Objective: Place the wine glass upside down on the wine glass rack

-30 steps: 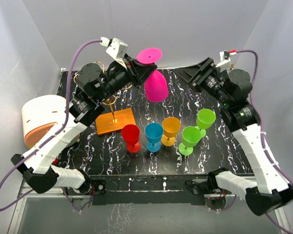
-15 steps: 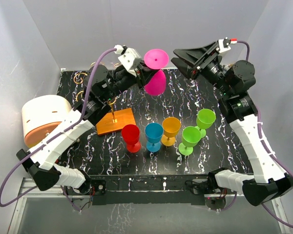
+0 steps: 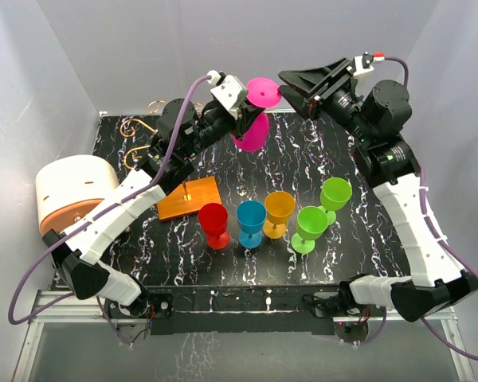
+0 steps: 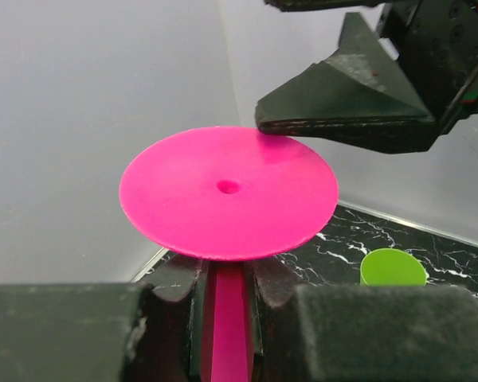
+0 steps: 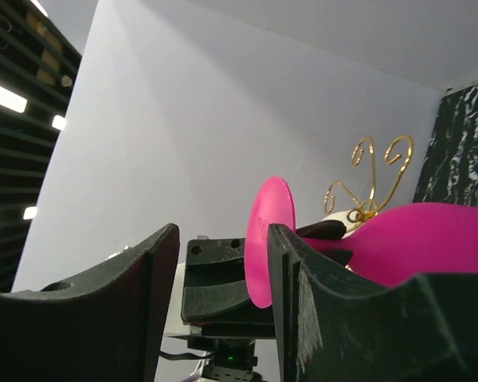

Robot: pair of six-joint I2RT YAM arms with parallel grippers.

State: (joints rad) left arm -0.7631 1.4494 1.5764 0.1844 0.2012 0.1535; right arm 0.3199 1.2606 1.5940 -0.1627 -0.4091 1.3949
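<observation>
A magenta wine glass (image 3: 252,134) hangs upside down in the air, its foot (image 3: 263,91) on top. My left gripper (image 3: 240,114) is shut on its stem (image 4: 227,318), just under the round foot (image 4: 229,191). My right gripper (image 3: 291,83) is open at the foot's rim; in the right wrist view the foot (image 5: 264,239) stands edge-on against the inner face of one finger (image 5: 283,263), and the other finger is apart from it. The wine glass rack's gold wire curls (image 3: 135,127) rise behind the left arm above the orange base (image 3: 189,197). The curls (image 5: 374,171) also show past the bowl.
Red (image 3: 213,219), blue (image 3: 251,216), orange (image 3: 279,208) and two green glasses (image 3: 312,223) (image 3: 335,193) stand upright in a row on the black marbled table (image 3: 319,159). A white and orange round container (image 3: 68,195) sits at the left edge.
The left arm has carried the magenta glass right and towards the right arm. The right gripper has swung left to the glass's foot, and its jaws have narrowed.
</observation>
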